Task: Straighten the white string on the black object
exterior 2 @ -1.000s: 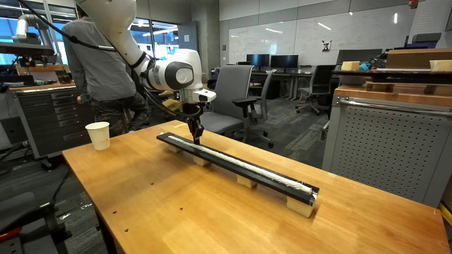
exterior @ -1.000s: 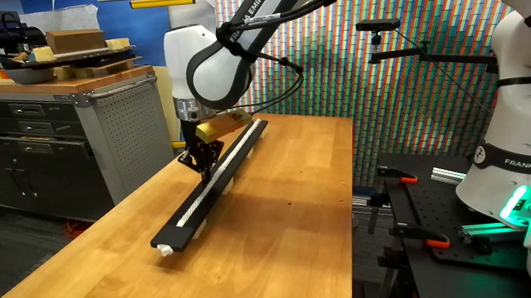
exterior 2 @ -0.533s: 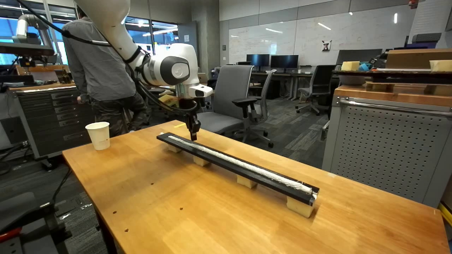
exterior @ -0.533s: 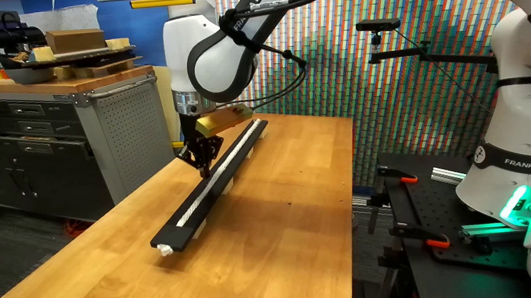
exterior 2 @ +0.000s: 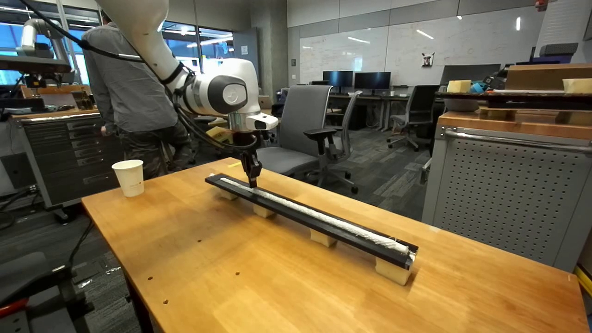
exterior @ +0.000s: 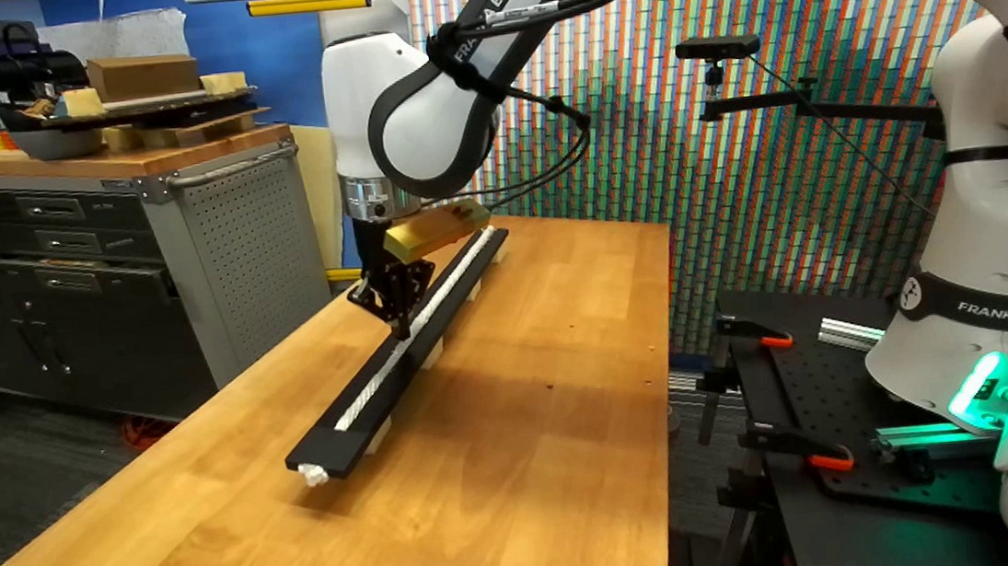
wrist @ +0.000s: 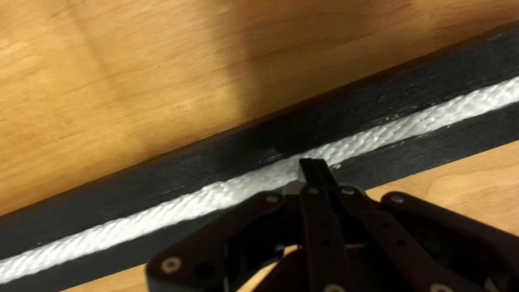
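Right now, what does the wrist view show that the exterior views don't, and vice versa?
Only the wrist view: tiny pale flecks on the black bar, beside the white string.

Only the exterior views: the bar's two ends, pale blocks beneath it, the robot's white arm and, in an exterior view, a paper cup on the wooden table.

Both: the table, the string lying along the bar, and the shut tool at the string; whether they touch, I can't tell.

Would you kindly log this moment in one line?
pincer: shut, at white braided cord, contact unclear | cord: nearly straight, lengthwise on black bar | bar: on pale blocks
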